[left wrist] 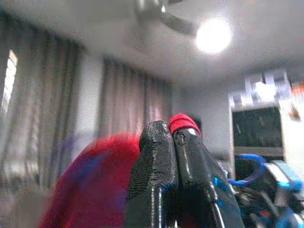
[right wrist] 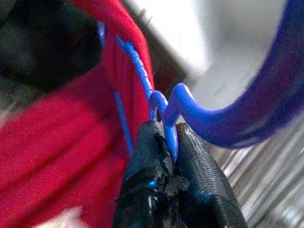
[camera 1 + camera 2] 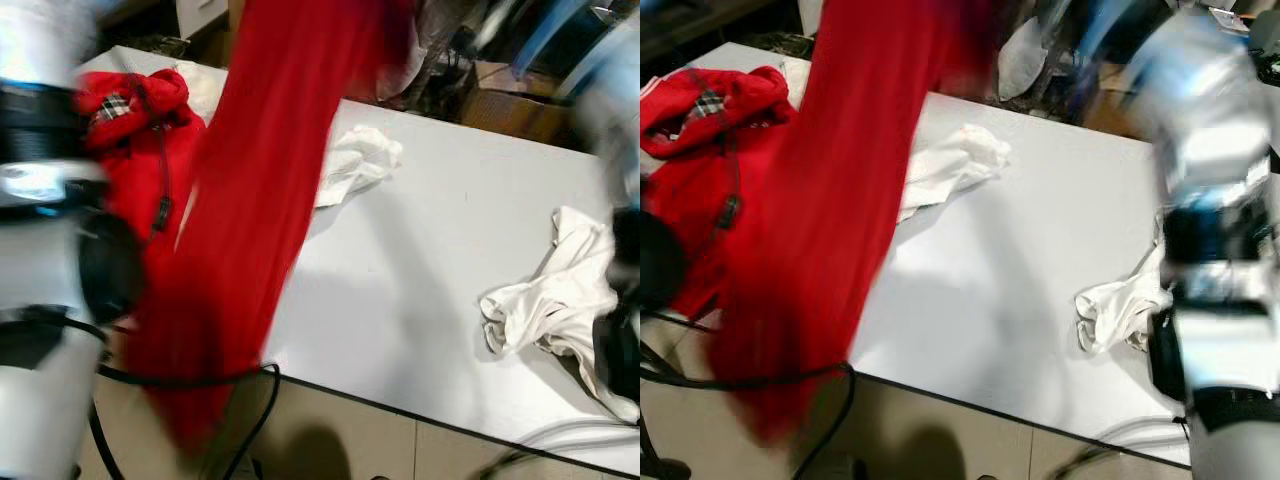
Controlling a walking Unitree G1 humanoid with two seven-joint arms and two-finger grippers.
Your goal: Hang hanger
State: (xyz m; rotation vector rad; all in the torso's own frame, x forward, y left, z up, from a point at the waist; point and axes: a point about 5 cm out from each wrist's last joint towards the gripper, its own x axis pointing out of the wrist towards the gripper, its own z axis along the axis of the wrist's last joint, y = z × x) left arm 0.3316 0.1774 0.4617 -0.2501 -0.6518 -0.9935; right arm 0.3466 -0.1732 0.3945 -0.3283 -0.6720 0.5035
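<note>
Overhead, the right gripper (image 2: 166,135) pinches the blue hanger (image 2: 223,128), while the left gripper (image 1: 173,135) pinches the red cloth (image 3: 250,200) draping across the table (image 3: 440,280), between a red jacket (image 3: 135,125) and white clothes (image 3: 555,295).

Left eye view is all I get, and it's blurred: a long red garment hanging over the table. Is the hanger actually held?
Observer: Yes. The right gripper is shut on the blue hanger, near its hook.
Operator: And the left?
Observer: The left gripper pinches a fold of the red garment.
Operator: Is the garment on the hanger?
Observer: Red cloth lies against the hanger's bar; how it is threaded, I cannot tell.
</note>
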